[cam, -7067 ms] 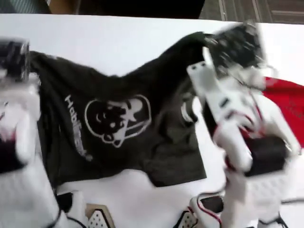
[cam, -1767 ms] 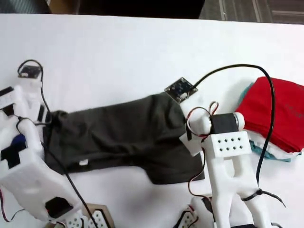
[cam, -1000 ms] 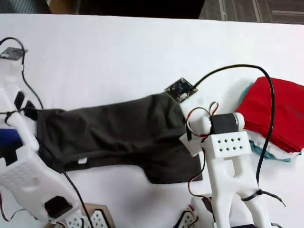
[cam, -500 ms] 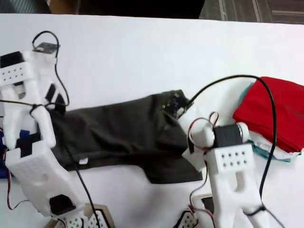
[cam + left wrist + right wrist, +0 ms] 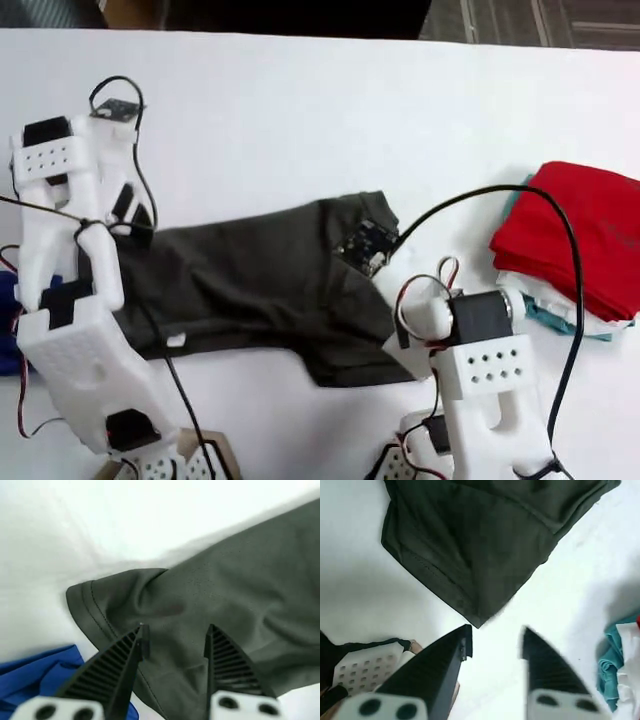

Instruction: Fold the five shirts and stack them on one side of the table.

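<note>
A dark grey shirt [image 5: 250,280] lies folded into a long band across the middle of the white table [image 5: 300,110]. My left gripper [image 5: 176,637] stands open just above the shirt's left end [image 5: 225,580], one finger on either side of a fabric ridge; in the high view the left gripper [image 5: 135,228] sits at that same end. My right gripper [image 5: 495,635] is open over bare table, just off a corner of the shirt [image 5: 480,545]. The right arm [image 5: 480,370] stands at the shirt's right end. A folded red shirt [image 5: 580,235] tops a stack at the right edge.
White and teal cloth [image 5: 550,310] shows under the red shirt, and the teal cloth [image 5: 615,650] lies near my right gripper. A blue shirt [image 5: 35,675] lies crumpled at the left edge of the table [image 5: 8,320]. The arms' bases [image 5: 200,460] stand along the near edge.
The shirt, earlier spread with its print up, is now a folded band. The left arm came in from the left edge onto the shirt's end. The right arm drew back toward the near edge.
</note>
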You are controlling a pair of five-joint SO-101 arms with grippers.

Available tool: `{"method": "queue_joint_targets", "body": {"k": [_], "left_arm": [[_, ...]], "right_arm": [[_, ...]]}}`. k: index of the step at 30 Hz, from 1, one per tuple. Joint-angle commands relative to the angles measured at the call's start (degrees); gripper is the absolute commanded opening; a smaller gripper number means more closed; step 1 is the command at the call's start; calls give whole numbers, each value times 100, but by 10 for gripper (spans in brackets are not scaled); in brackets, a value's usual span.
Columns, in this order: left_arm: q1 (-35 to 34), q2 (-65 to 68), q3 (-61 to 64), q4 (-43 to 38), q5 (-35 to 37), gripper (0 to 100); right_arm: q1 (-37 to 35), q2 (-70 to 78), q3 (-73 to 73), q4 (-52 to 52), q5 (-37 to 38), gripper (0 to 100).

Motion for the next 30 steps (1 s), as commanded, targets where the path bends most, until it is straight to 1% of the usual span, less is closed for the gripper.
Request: {"method": "queue_joint_targets", "body": {"k": [1,5,7,10,13,16,19,24,30], "left_arm": [[44,-44,-13,-62,26,203],[44,-44,-13,-70,26,203],[44,-44,-13,-44,26,203],[53,-53,-13,-18,44,203],[79,-88,-57,123,149,203],[264,-97,-40,334,158,203],[325,-35,57,448,167,203],[273,-53,259,440,141,203],[-44,-35,338,501,132,203]], "right_arm": [[-31,-84,-246,-4,53,333],[-13,4,-1301,-136,-88,307],[-13,374,-1477,-611,-501,289],[-22,1508,-1512,-1367,-870,250],[-13,2818,-1934,-2018,-1108,190],[-57,4031,-2655,-2237,-1415,101],[-110,5112,-3455,-2281,-1530,24],[-145,6721,-4712,-2281,-1530,34],[-171,8145,-5934,-2281,-1521,34]]}}
